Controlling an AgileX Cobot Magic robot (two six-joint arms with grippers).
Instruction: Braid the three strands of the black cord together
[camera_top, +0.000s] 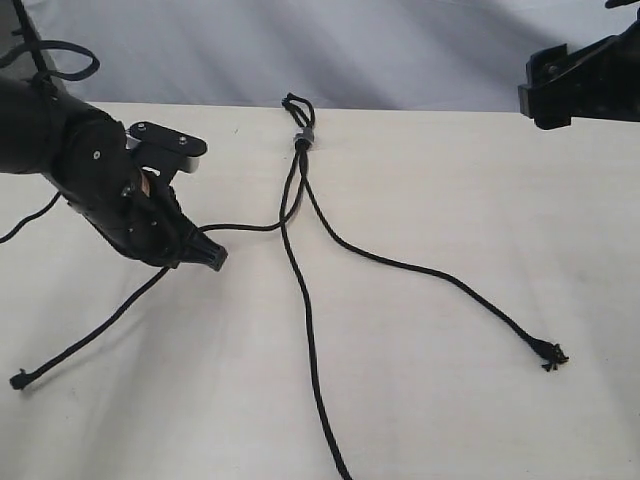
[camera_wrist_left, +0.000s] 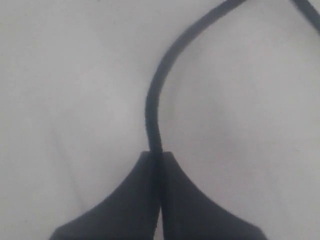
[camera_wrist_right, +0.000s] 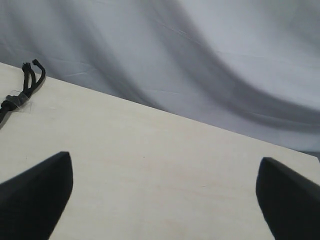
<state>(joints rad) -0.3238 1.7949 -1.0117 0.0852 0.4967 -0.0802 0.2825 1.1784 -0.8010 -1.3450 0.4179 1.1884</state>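
The cord (camera_top: 303, 138) lies on the pale counter (camera_top: 450, 180). Its knot, wrapped in a greyish band, sits near the far edge at the middle, with a small loop (camera_top: 297, 103) just beyond the knot. Three strands fan out from the knot toward the near side.

The left strand (camera_top: 245, 228) runs down beside the middle one, then bends sharply left and passes into the left pincer (camera_top: 205, 255). Beyond the pincer it trails on to a knotted end (camera_top: 18, 380) near the counter's left edge. The left pincer is clamped on this strand, a little above the counter. In the left wrist view its two fingertips (camera_wrist_left: 135, 200) meet with the strand (camera_wrist_left: 150, 110) pinched between them. From there the strand curves up and away over the bare surface. A second dark strand (camera_wrist_left: 310, 12) crosses the corner of that view, too blurred to tell which one.

The middle strand (camera_top: 308, 330) runs almost straight toward the near edge and leaves the exterior view at the bottom. The right strand (camera_top: 430, 270) sweeps out to the right and ends in a frayed tuft (camera_top: 550, 355), well apart from the other two.

The right pincer (camera_wrist_right: 162, 200) hangs above the counter's far right corner, clear of the cord. Its jaws are spread wide and hold nothing. Its wrist view takes in the loop and band (camera_wrist_right: 15, 100) at one edge, and a grey cloth (camera_top: 400, 50) behind the counter.
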